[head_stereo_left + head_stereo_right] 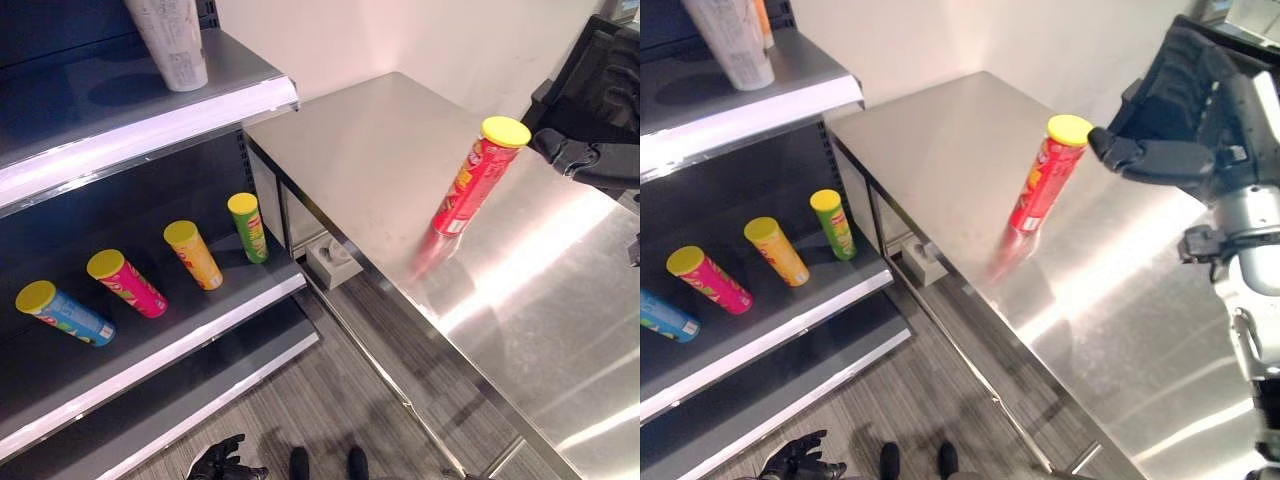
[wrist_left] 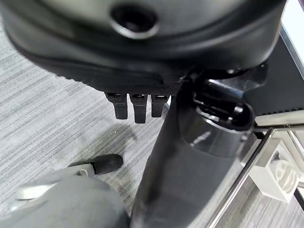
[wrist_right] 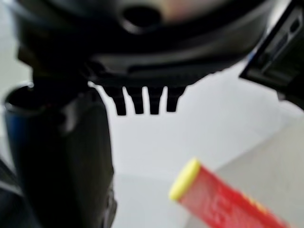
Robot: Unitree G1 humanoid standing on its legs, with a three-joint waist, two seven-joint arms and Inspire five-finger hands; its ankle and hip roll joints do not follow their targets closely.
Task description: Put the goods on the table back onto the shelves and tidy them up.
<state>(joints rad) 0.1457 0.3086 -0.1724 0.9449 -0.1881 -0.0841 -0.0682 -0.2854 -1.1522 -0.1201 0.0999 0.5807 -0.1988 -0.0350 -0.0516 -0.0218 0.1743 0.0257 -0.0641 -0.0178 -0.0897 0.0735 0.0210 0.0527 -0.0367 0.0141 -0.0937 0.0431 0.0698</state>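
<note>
- Fingers (image 1: 1115,148) of the right hand (image 1: 1185,110) reach out straight, uncurled, holding nothing, just beside the yellow cap of the red can (image 1: 1042,186).
- The red can stands upright on the steel table (image 1: 940,140).
- Left hand (image 1: 222,462) hangs low by the floor, fingers loosely spread, empty.
- Four cans (image 1: 195,254) already stand on the lower shelf (image 1: 150,345).
- Step in hand, by judgement: the approach; next, closing round the can's body.

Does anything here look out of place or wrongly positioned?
The red can stands alone on the steel table, apart from the other cans on the shelf. The right hand is beside its yellow lid, open.
</note>
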